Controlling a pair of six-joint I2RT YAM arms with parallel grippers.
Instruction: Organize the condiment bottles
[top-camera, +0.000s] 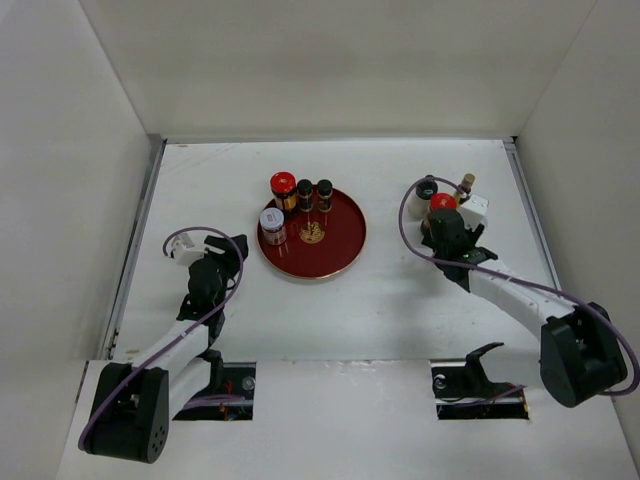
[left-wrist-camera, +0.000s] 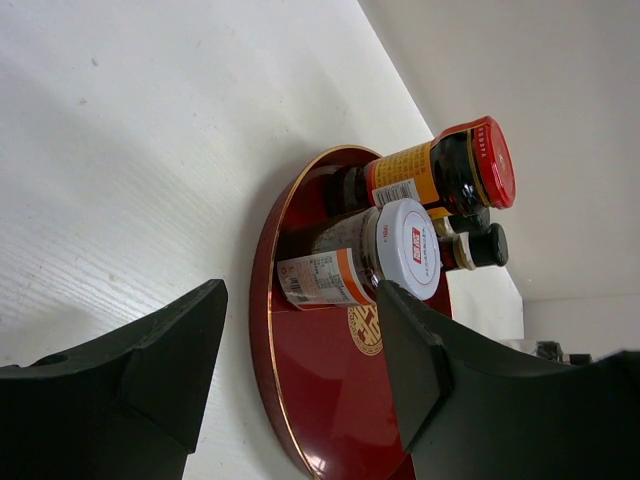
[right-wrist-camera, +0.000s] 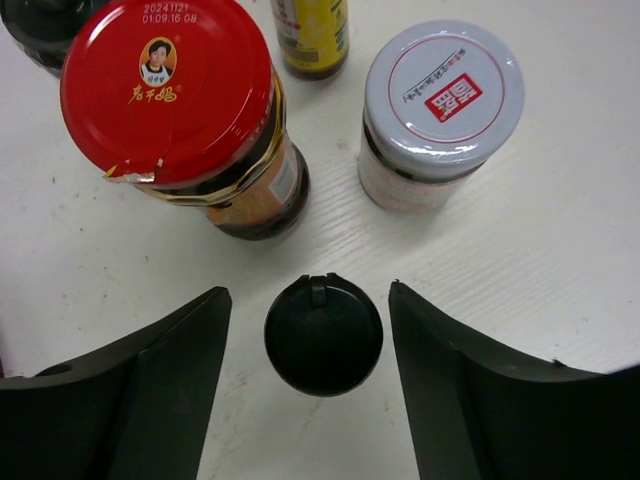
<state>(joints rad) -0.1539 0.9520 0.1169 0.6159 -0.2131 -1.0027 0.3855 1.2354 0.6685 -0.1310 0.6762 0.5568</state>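
Observation:
A red round tray (top-camera: 340, 252) holds a red-lidded brown jar (top-camera: 283, 185), two small black-capped bottles (top-camera: 304, 190), and a white-lidded jar (top-camera: 273, 225). At the right stand a second red-lidded jar (right-wrist-camera: 167, 90), a white-lidded jar (right-wrist-camera: 443, 95), a slim yellowish bottle (right-wrist-camera: 312, 30) and a whitish black-capped bottle. My right gripper (right-wrist-camera: 308, 292) is open, its fingers either side of a small black-capped bottle (right-wrist-camera: 323, 338) with gaps on both sides. My left gripper (left-wrist-camera: 302, 290) is open and empty, facing the tray's rim (left-wrist-camera: 262, 300).
White walls enclose the table on the left, back and right. The right group of jars stands close to the right wall and back corner. My right arm (top-camera: 520, 290) stretches diagonally from the near right base. My left gripper also shows in the top view (top-camera: 222, 248), left of the tray.

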